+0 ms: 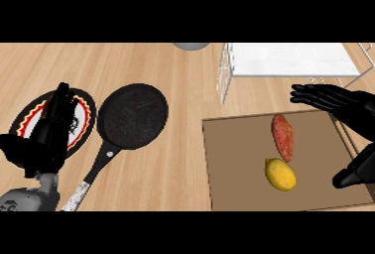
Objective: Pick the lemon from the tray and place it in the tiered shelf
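A: Lemon (281, 174) first, since it's what matters: where does it sit?

B: Lower right of the frame, lying on the brown tray (234, 163), toward the tray's lower middle. Nothing is touching it.

A: Fine. Now sweep from the left edge.

B: At the far left the left hand (45, 133) stands with straight fingers pointing up the frame, pressed close together, holding nothing. It covers part of a round plate (82, 110) with a red and yellow rim, which lies on the wooden surface (183, 74).

A: And next to the plate?

B: A black frying pan (132, 115), just right of the plate, its handle running down toward the lower left and ending in a pale metal part near the grey forearm.

A: Centre of the frame?

B: Bare wood mostly. At the top edge a grey rounded object (192, 45) pokes in; I cannot tell what it is.

A: Then the right side.

B: Upper right holds the white wire shelf (289, 59). Below it is the tray, with a reddish sweet potato (282, 137) lying lengthwise, just above the lemon.

A: The other hand?

B: The right hand (326, 97) hovers over the tray's upper right corner, fingers spread and straight, pointing left, empty. It is above and right of the lemon, apart from it.
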`<state>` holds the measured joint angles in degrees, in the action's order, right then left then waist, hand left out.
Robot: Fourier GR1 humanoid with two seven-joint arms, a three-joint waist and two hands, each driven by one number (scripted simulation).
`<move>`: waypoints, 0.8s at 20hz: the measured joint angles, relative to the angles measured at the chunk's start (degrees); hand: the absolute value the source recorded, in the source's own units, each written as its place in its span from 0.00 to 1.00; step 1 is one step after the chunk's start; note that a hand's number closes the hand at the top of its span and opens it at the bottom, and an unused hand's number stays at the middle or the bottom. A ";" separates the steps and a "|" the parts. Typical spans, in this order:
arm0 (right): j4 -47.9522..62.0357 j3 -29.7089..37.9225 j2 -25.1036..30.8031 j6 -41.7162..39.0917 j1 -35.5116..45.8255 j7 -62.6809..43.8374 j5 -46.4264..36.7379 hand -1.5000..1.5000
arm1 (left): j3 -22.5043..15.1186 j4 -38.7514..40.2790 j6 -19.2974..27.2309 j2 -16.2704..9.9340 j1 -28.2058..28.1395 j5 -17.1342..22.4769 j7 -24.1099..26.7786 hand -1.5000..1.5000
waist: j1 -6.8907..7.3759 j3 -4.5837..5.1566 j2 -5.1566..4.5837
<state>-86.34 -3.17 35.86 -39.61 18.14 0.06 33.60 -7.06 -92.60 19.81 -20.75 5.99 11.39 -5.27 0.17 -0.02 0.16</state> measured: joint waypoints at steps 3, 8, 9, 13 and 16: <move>-4.66 -0.91 4.78 -4.33 0.52 -1.08 -3.23 0.00 | 0.28 -0.91 -0.06 -0.32 -0.51 0.09 -0.87 0.50 | -0.30 0.03 0.17; -14.73 -2.04 10.52 -5.91 2.78 -3.86 -13.20 0.00 | 0.27 -1.68 -0.19 -0.24 -1.39 -0.05 -1.09 0.50 | -0.44 0.06 0.35; -17.08 -2.46 11.34 -5.96 2.60 -4.06 -16.04 0.00 | 0.39 -1.67 0.06 -0.10 -1.22 -0.14 -1.14 0.50 | -0.71 0.05 0.37; -25.74 -5.44 12.69 -4.27 1.87 -8.29 -25.44 0.00 | 0.67 -1.94 0.03 -0.17 -0.79 -0.35 -1.79 0.50 | -0.86 0.05 0.30; -31.48 -8.69 11.50 -2.11 -0.49 -13.18 -31.35 0.00 | 0.77 -2.84 -0.31 0.09 -1.99 -0.45 -1.65 0.50 | -0.65 0.06 0.21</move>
<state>-117.82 -11.86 47.35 -41.71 17.66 -13.11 2.25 -6.29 -95.44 19.50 -20.66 3.99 10.94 -6.92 -0.48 0.04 0.37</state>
